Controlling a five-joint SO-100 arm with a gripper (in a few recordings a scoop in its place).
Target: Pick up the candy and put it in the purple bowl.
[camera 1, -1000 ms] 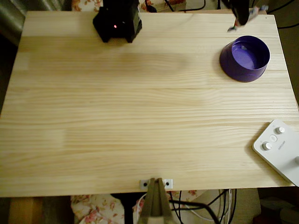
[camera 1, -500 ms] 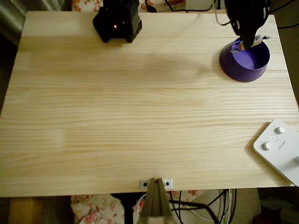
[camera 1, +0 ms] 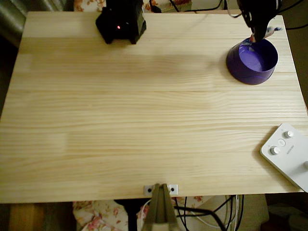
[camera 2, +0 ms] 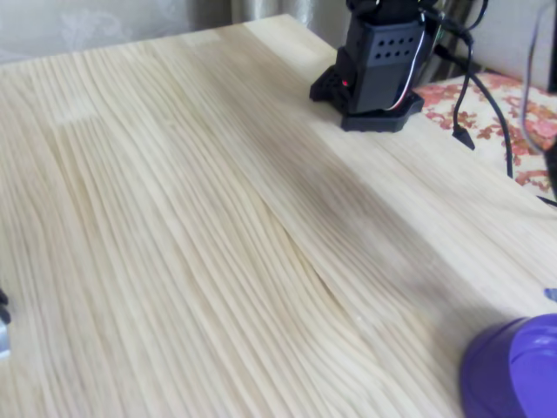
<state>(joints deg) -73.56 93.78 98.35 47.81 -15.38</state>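
The purple bowl (camera 1: 252,60) stands at the table's far right in the overhead view; its rim shows in the bottom right corner of the fixed view (camera 2: 513,370). My black gripper (camera 1: 260,34) hangs over the bowl's far rim, shut on the candy (camera 1: 272,32). The sweet's pinkish and silvery wrapper sticks out to the right of the fingers. I see nothing lying on the bowl's glossy inside.
The arm's black base (camera 1: 121,21) sits at the far edge of the wooden table (camera 1: 144,120); it is also in the fixed view (camera 2: 379,61). A white box with knobs (camera 1: 288,154) lies at the right front corner. Cables run behind the table.
From beyond the table's far edge, the gripper came down over the bowl with the candy, then drew back a little toward the far rim. The candy stays in its fingers.
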